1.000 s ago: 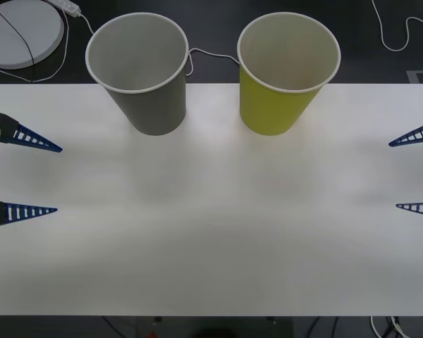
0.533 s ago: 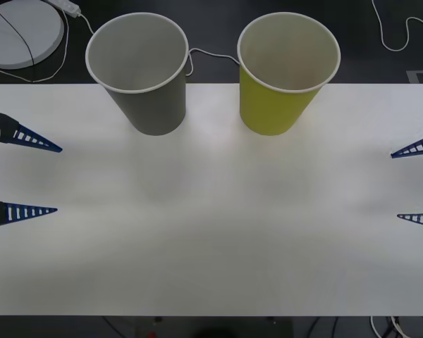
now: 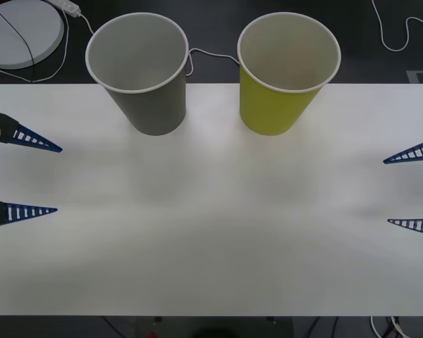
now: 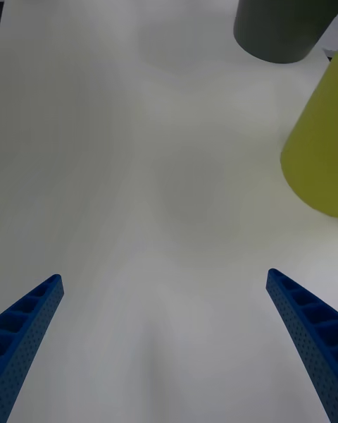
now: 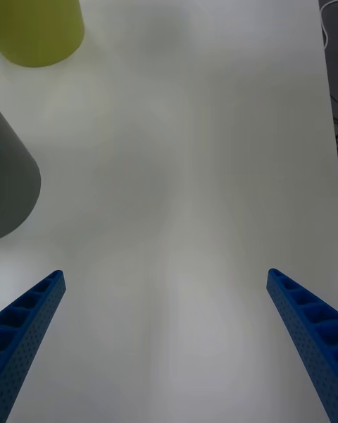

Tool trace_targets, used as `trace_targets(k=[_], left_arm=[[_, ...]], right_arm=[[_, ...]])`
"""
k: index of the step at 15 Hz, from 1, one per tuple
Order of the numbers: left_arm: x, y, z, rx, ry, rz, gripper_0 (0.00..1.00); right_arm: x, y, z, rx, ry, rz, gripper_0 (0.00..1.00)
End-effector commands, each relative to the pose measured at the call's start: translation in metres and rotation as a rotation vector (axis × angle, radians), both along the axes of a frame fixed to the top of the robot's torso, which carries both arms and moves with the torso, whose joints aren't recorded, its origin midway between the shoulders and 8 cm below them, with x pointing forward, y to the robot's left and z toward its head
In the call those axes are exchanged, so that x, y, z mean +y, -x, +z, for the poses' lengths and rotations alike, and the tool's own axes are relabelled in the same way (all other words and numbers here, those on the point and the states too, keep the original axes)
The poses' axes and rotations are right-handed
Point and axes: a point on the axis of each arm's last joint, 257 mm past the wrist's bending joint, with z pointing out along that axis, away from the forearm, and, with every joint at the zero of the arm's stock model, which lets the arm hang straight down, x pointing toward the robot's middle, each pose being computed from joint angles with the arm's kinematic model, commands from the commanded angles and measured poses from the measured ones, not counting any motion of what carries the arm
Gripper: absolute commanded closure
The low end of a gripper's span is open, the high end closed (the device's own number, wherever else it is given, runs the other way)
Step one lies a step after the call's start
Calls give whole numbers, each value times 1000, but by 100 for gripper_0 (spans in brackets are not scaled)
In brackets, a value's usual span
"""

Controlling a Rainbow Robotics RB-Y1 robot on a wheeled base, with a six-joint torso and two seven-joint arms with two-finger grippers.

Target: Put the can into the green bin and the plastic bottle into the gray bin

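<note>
At the table's (image 3: pixel 211 239) near flanks, both arms wait over the white surface: the left gripper (image 3: pixel 55 179) at 9 o'clock in the front view, its two blue ribbed fingers (image 3: pixel 29 141) spread wide apart with nothing between them, and the right gripper (image 3: pixel 386 190) at 3 o'clock, its fingers (image 3: pixel 416 151) likewise parted and empty. From the left wrist, the fingertips (image 5: pixel 32 310) stand at opposite corners above bare tabletop; from the right wrist the same wide gap appears (image 4: pixel 303 310).

Farther back, at about 11 o'clock, stands the gray bin (image 3: pixel 151 105), a tall tapered cup with a white rim and pale inside, upright on its narrow base, its long axis vertical and its mouth facing up. Beside it but apart, at about 1 o'clock, stands the green bin (image 3: pixel 276 109), the same cup shape in yellow-green with a white rim, also upright and mouth up. Both sit near the table's far edge. What lies inside either cannot be told.

Beyond the table, on the dark floor at 11 o'clock, lies a round white disc (image 3: pixel 21 32) with a white cable (image 3: pixel 208 53) running behind the bins.
</note>
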Motion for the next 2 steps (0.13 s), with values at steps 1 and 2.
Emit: trace_targets(k=[1, 2], left_arm=[[0, 0, 0, 0, 0, 0, 0], [0, 0, 0, 0, 0, 0, 0]], right_arm=[[0, 0, 1, -3, -1, 0, 0], [0, 0, 1, -3, -1, 0, 0]])
